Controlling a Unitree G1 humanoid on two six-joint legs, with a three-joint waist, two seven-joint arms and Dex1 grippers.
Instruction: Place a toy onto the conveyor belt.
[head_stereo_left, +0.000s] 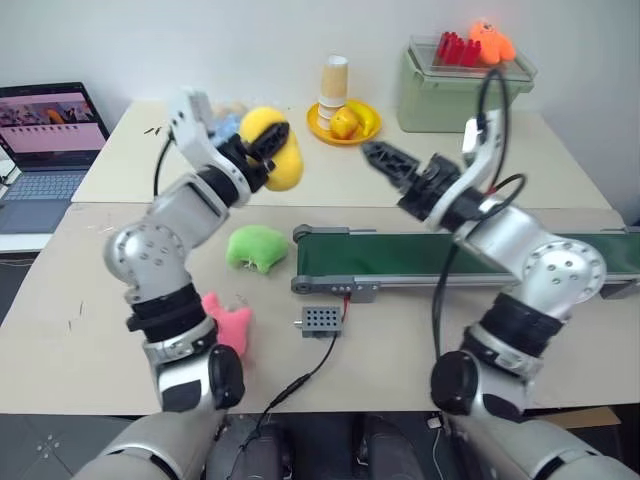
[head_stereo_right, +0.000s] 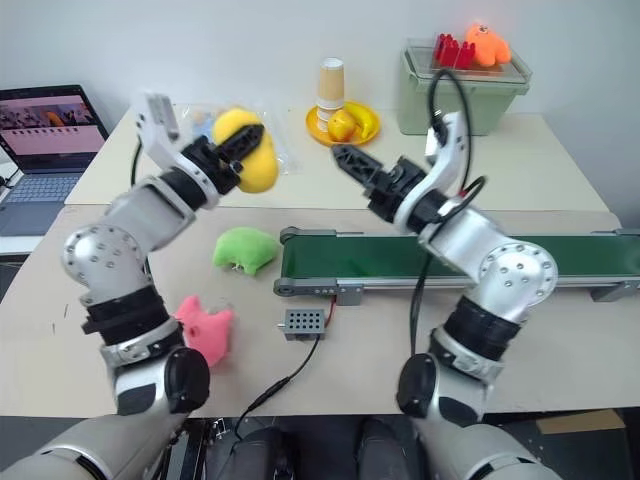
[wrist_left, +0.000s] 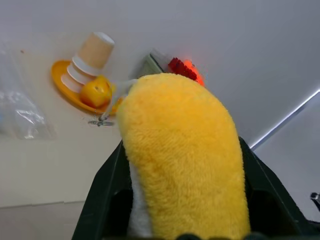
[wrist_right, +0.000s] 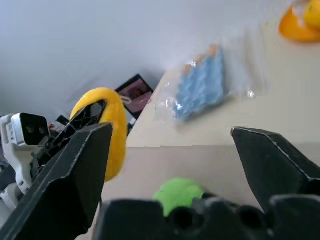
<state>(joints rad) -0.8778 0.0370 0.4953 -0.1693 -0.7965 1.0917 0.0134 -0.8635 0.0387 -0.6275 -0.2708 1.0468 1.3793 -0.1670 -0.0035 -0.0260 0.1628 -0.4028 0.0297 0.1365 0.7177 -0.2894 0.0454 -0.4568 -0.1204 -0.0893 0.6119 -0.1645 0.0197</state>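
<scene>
Worktop (head_stereo_left: 420, 330): beige, carries all below.
Belt (head_stereo_left: 400, 255): dark green, grey frame, lies bare along worktop's right half.
Right pincer (head_stereo_left: 377, 158): fingers spread wide, grasping nothing, raised above belt's left end.
Left pincer (head_stereo_left: 262, 143): clenched on yellow toy (head_stereo_left: 278, 150), held aloft, well apart from belt.
Green toy (head_stereo_left: 255, 246): just beside belt's left end.
Pink toy (head_stereo_left: 230, 320): nearer front edge.
</scene>
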